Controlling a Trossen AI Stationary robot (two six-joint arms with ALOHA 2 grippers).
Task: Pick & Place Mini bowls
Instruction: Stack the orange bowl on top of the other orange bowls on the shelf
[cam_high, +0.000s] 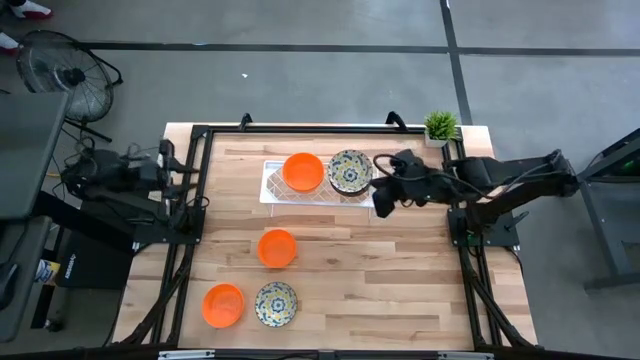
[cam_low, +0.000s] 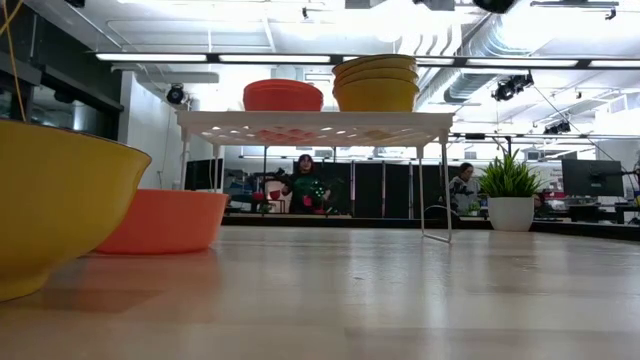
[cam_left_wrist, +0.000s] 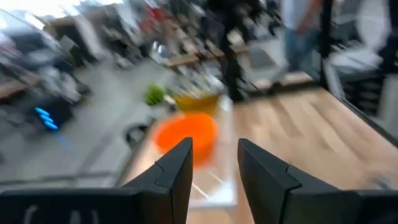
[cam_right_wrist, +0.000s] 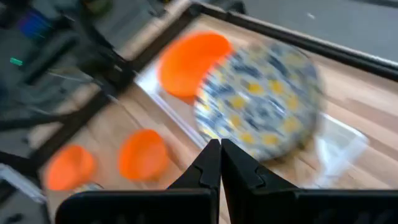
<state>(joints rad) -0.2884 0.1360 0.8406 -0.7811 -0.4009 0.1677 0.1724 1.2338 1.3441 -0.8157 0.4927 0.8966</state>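
Observation:
A white tray (cam_high: 270, 190) stands at the table's far middle on thin legs. On it sit a stack of orange mini bowls (cam_high: 302, 171) and a stack of patterned ones (cam_high: 349, 171). Loose on the table are an orange bowl (cam_high: 277, 247) in the middle, another orange bowl (cam_high: 223, 304) and a patterned bowl (cam_high: 276, 303) near the front. My right gripper (cam_high: 383, 200) hovers shut just right of the tray, above the patterned stack (cam_right_wrist: 261, 99), with nothing in it. My left gripper (cam_left_wrist: 214, 146) is open and empty, drawn back at the table's left edge (cam_high: 188, 190).
A small potted plant (cam_high: 440, 125) stands at the far right corner. Black frame rails (cam_high: 185, 250) run along the left and right sides. A fan (cam_high: 65, 75) stands on the floor beyond the far left. Bare wood lies across the table's right half.

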